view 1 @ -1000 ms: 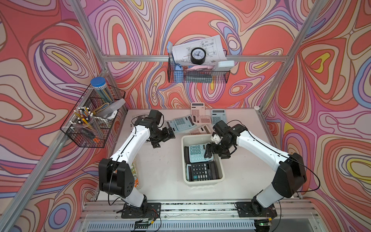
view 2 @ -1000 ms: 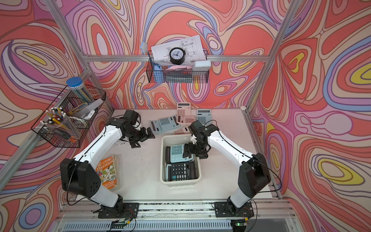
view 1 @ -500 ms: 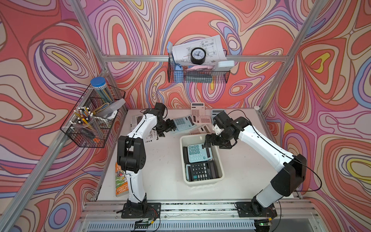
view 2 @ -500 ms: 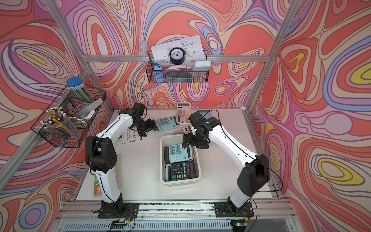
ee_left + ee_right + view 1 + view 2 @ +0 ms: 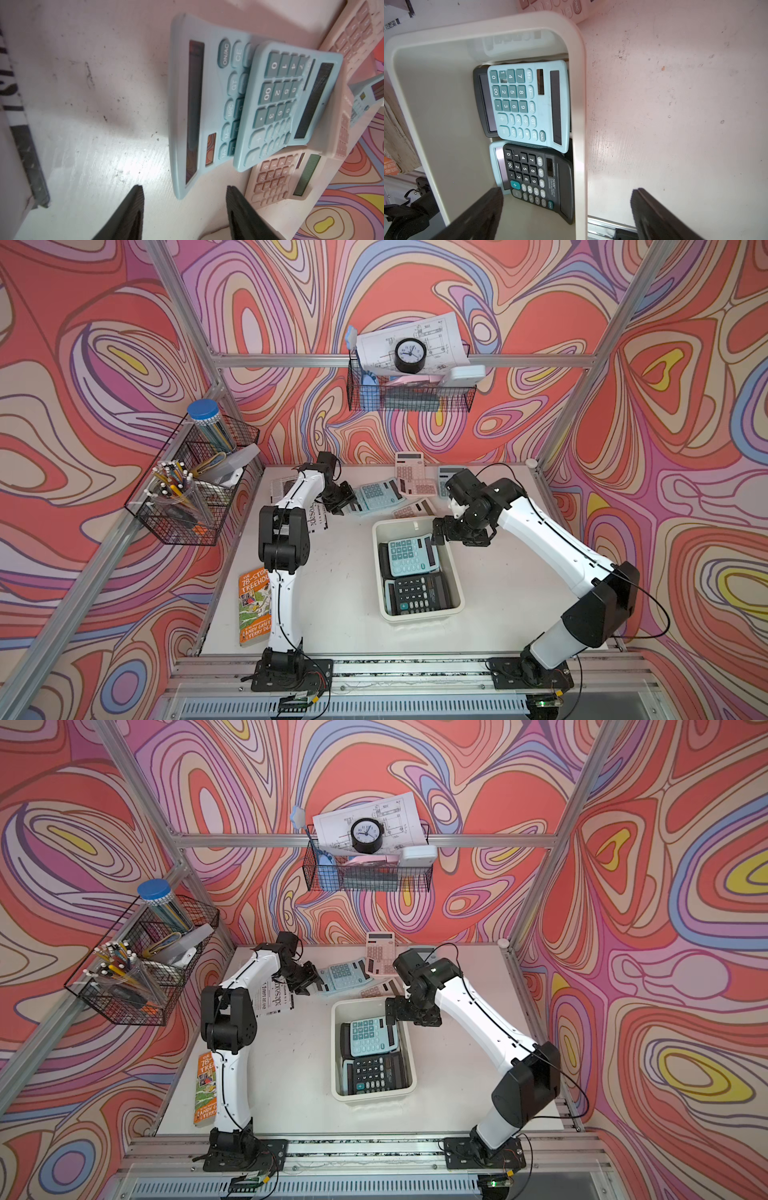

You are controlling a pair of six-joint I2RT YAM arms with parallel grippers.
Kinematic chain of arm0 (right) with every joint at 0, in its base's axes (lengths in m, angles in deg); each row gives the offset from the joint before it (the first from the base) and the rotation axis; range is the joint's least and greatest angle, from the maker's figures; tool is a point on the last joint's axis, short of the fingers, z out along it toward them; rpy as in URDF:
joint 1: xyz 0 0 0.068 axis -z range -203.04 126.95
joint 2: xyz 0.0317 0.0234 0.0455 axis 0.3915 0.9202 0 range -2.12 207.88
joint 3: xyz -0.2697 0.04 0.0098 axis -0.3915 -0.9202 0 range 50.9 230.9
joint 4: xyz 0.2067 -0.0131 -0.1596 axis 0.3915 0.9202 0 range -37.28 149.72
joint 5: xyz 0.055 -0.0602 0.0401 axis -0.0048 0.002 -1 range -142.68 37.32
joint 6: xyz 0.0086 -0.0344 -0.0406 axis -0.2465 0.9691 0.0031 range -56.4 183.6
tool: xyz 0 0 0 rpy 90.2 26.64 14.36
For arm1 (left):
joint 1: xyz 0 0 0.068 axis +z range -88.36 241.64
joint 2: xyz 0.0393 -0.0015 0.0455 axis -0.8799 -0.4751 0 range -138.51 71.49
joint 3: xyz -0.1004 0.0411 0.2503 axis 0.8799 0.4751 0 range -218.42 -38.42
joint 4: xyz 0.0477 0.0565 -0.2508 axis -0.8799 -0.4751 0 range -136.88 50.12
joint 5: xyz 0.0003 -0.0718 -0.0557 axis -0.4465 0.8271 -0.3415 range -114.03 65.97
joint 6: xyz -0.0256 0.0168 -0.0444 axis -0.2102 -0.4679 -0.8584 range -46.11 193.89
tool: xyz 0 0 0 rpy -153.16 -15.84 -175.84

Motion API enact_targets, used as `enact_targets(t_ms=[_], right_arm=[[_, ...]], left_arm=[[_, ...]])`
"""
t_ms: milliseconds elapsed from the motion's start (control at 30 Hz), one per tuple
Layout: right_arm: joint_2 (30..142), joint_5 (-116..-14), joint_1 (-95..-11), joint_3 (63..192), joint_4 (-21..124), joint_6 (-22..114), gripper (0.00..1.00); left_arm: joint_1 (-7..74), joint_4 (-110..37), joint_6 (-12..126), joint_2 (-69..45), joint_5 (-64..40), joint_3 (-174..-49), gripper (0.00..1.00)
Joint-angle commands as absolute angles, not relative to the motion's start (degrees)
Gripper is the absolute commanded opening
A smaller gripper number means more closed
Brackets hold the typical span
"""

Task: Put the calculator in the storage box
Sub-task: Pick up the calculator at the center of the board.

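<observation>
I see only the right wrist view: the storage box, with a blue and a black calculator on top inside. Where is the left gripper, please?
Observer: The left gripper is at the far side of the table, at two overlapping light-blue calculators.
Operator: Does it hold one?
Observer: No. In the left wrist view its fingers stand apart, a corner of the lower light-blue calculator between the tips.
Operator: What else lies outside the storage box?
Observer: A pink calculator at the back, a second pink calculator near the box, and a grey-blue calculator partly behind the right arm.
</observation>
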State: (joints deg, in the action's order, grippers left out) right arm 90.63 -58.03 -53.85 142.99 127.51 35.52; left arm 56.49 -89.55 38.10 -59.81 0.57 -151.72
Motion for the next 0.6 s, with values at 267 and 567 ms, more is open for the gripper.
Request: enact_targets(t_ms=[267,567], right_arm=[[92.74,-57.12,-53.46,147.85,130.54,36.90,0.98],[94.43,-56.47,-53.45,150.37,130.87,37.43,0.98]], left_arm=[[57.51,-87.81,40.00,-66.52,7.53,-156.66,0.25],[57.59,-90.91,41.85,-64.14,5.30,-154.65,0.00]])
